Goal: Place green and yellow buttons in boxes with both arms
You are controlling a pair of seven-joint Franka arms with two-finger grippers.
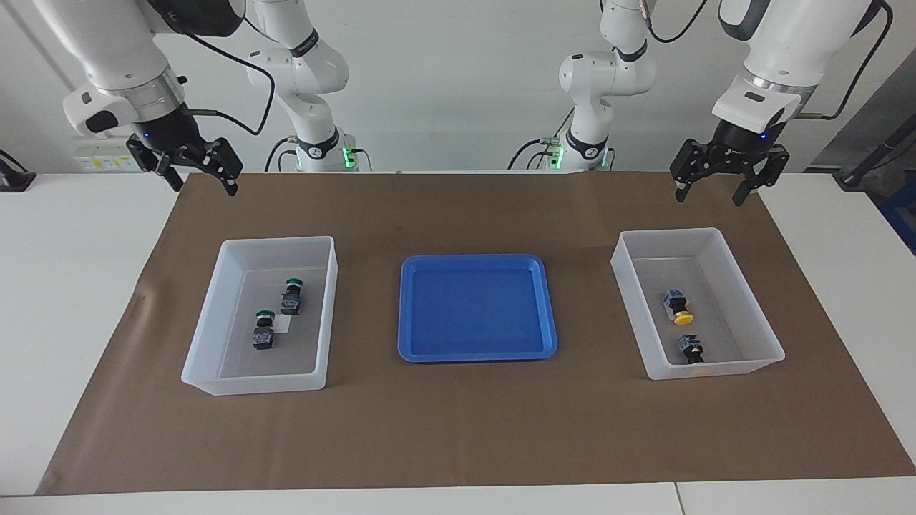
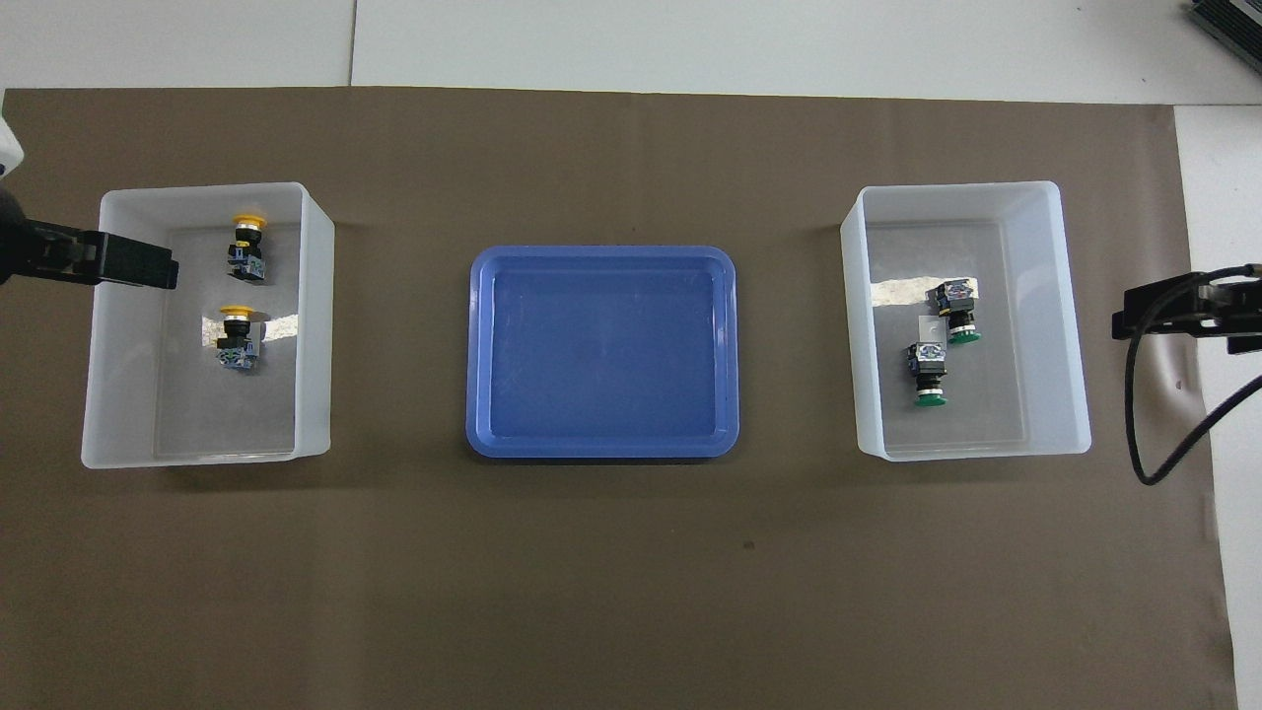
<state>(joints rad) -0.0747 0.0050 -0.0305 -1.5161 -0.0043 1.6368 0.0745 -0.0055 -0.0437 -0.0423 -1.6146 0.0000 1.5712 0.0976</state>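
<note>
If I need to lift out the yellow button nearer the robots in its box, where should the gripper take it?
Probably grip the yellow button across its blocky black body, not the round cap, coming straight down from above. It lies on its side on the floor of the box, cap pointing away from the robots, standing apart from the walls and from the other yellow button, so the fingers have room on both flat sides.

Two green buttons (image 1: 279, 307), two yellow buttons (image 1: 683, 325), two boxes (image 1: 207, 315).
</note>
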